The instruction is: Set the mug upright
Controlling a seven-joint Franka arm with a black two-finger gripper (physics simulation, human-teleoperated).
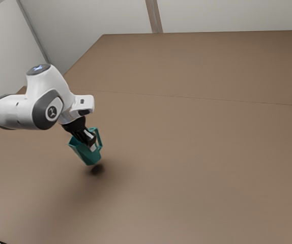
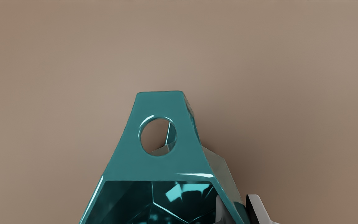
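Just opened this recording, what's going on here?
The Franka arm has a teal mug in its gripper, one finger inside the mug and the other outside, pinching its wall. The mug appears to hang just above the brown table, over a dark shadow. It is tilted, its mouth leaning toward the exterior view's left, so it is not yet standing upright.

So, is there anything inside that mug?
One finger of the gripper reaches inside the mug, against its shiny wall. Part of the inside is cut off at the picture's edge, so I can't tell what's there.
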